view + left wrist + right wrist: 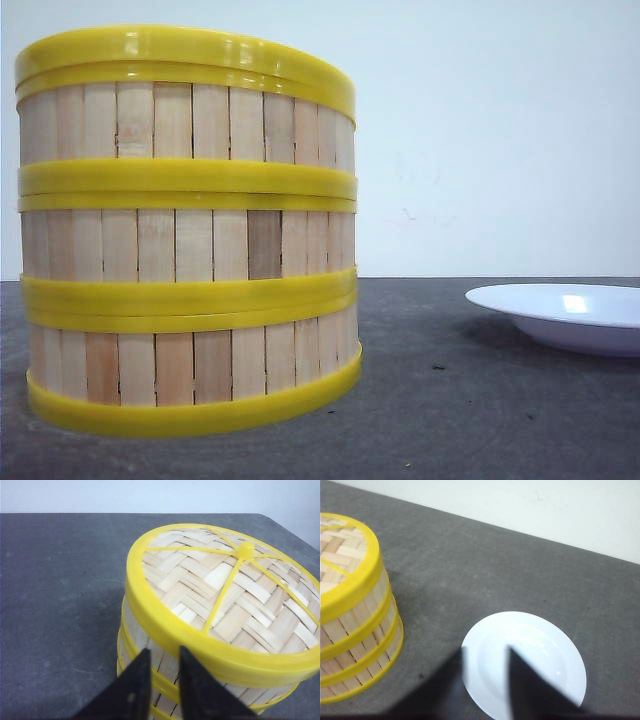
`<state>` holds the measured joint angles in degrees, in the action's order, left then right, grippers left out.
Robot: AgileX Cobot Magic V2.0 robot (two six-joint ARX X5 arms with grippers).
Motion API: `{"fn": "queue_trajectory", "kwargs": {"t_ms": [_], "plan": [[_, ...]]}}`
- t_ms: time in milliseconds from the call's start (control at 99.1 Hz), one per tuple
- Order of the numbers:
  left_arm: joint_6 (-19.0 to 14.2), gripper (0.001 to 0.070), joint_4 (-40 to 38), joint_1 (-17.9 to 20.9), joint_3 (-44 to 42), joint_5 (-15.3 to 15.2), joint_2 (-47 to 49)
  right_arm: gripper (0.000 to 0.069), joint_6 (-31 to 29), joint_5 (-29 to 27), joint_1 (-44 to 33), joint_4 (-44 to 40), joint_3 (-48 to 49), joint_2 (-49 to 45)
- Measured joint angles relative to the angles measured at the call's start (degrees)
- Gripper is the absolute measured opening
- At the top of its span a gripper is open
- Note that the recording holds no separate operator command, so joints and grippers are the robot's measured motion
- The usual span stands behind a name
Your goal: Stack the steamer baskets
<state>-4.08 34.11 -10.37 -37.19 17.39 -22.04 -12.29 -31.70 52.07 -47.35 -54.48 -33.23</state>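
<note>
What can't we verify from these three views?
- Basket interiors: the woven lid covers the stack of steamer baskets in the wrist views; the front view shows only the walls.
- White plate: right side cropped in the front view, partly behind the right tool in its wrist view.
- Left tool: only the fingertips show.

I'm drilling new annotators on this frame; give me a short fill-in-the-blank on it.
1. The baskets form a stack ___ high.
2. The woven lid sits on ___ of the stack.
3. The plate holds ___.
4. In the front view, the plate lies to the stack's ___.

Missing: three; top; nothing; right
</note>
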Motion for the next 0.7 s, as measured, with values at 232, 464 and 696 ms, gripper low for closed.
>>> {"fn": "queue_trajectory", "kwargs": {"t_ms": [232, 464, 696], "plan": [[0.0, 0.0025, 0.1, 0.0, 0.0, 0.0, 0.0, 0.0009, 0.0, 0.0, 0.0, 1.1, 0.0, 0.0], [-0.7, 0.0025, 0.7, 0.0, 0.0, 0.0, 0.0, 0.0008, 0.0, 0.0, 0.0, 1.1, 0.0, 0.0], [-0.9, 0.0025, 0.7, 0.0, 0.0, 0.0, 0.0, 0.0008, 0.0, 0.0, 0.0, 1.1, 0.0, 0.0]]}}
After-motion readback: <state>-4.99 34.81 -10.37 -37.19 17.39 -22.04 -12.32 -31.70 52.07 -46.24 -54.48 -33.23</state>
